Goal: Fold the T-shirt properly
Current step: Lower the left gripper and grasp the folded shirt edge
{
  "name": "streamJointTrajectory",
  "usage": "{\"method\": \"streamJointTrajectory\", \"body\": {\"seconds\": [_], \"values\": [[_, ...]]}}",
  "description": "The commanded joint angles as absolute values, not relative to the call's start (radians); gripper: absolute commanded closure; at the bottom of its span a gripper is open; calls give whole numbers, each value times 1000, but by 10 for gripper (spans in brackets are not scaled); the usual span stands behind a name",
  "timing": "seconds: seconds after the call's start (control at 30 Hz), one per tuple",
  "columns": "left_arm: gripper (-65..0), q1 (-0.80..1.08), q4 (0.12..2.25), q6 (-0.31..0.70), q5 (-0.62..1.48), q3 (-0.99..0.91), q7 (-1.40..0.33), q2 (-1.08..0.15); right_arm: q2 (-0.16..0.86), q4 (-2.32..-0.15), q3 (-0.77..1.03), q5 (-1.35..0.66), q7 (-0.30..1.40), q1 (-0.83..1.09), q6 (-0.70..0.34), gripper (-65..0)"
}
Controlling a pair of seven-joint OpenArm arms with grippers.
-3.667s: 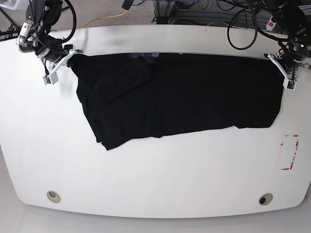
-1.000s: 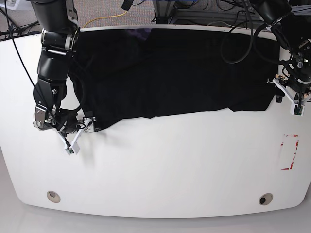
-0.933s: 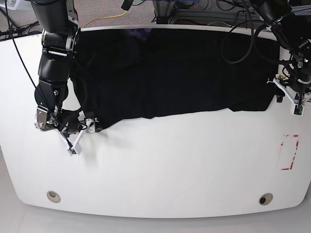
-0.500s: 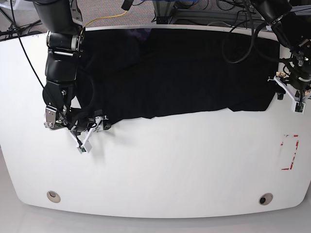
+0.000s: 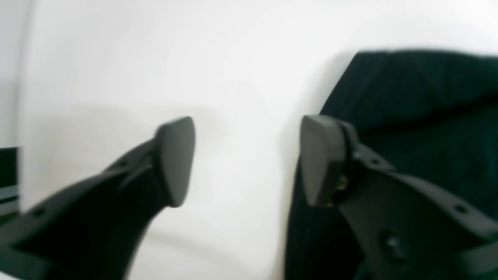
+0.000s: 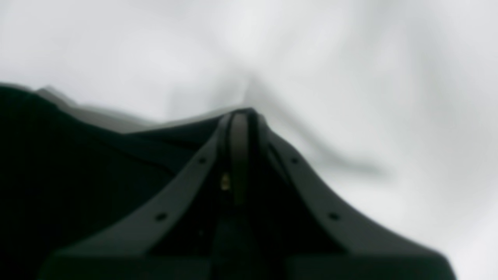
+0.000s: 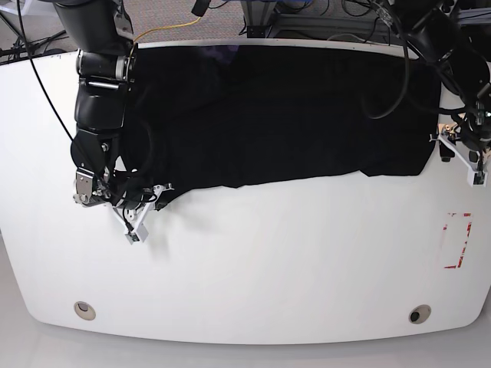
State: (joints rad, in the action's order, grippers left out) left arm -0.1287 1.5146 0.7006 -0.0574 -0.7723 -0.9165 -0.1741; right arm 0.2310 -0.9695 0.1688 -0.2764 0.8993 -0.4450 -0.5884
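base view: right fingers (image 7: 146,208) clamp t-shirt (image 7: 284,115) hem; left fingers (image 5: 249,159) apart.

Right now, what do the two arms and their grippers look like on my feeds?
Both arms are black, jointed and bulky, with black cables looped along them. The right gripper and left gripper show white finger brackets in the base view. Close up, the fingers are dark grey, curved and flat-tipped, with small holes along them.

I'm looking at a white table (image 7: 253,261) with rounded corners. The black T-shirt (image 7: 284,115) is lying spread across its far half. A red-marked rectangle (image 7: 457,240) is sitting near its right edge, and two round inserts (image 7: 84,310) are showing near the front.
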Motion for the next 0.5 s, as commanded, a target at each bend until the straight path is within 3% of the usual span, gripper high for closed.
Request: {"method": "streamJointTrajectory", "body": {"seconds": [0.0, 0.47], "values": [[-469, -176, 1472, 698, -47, -774, -895, -193, 242, -992, 171, -283, 885, -476, -598, 0], [-478, -291, 1253, 698, -39, -768, -895, -183, 242, -992, 171, -285, 885, -469, -598, 0]]}}
